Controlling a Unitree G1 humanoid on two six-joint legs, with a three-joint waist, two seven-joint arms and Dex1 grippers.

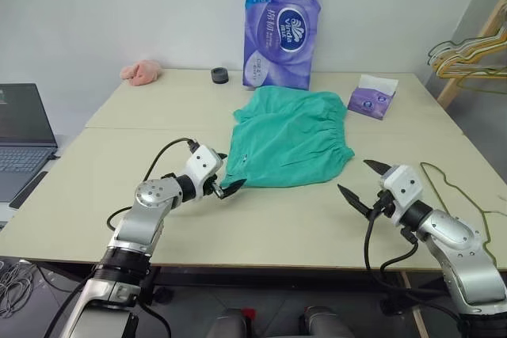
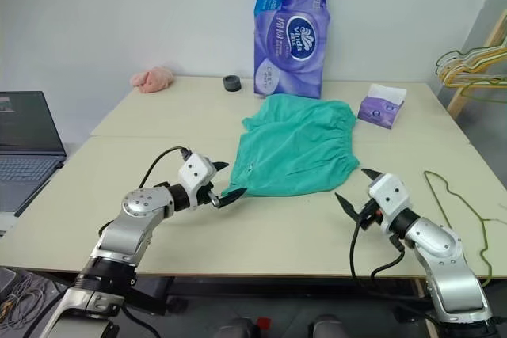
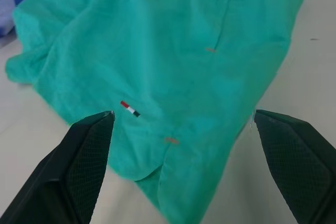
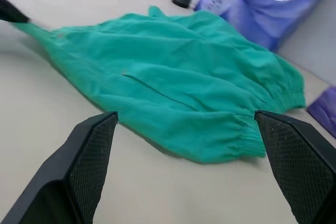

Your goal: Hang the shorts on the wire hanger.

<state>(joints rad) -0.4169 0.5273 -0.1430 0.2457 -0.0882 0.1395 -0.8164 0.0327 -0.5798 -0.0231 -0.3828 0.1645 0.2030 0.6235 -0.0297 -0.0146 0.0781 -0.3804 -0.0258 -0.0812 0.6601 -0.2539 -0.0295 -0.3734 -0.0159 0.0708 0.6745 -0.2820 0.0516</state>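
The teal-green shorts [image 1: 293, 136] lie spread flat in the middle of the table, gathered waistband toward the right. My left gripper [image 1: 228, 173] is open at their near-left corner, fingertips right by the cloth. In the left wrist view the shorts [image 3: 157, 51] lie ahead of the spread fingers [image 3: 84, 166], with a small striped label [image 3: 129, 108] on the fabric. My right gripper [image 1: 356, 177] is open, just off the near-right corner and a little apart from the waistband [image 4: 247, 129]. The wire hanger [image 1: 451, 182] lies flat on the table to the right of that gripper.
A tall purple tissue pack [image 1: 285, 25] stands behind the shorts, with a small purple tissue box [image 1: 372, 96] to their right. A black ring [image 1: 219, 75] and a pink fluffy cloth [image 1: 141, 73] sit at the back left. There is a laptop [image 1: 20, 128] at far left and a bunch of hangers [image 1: 467, 57] at far right.
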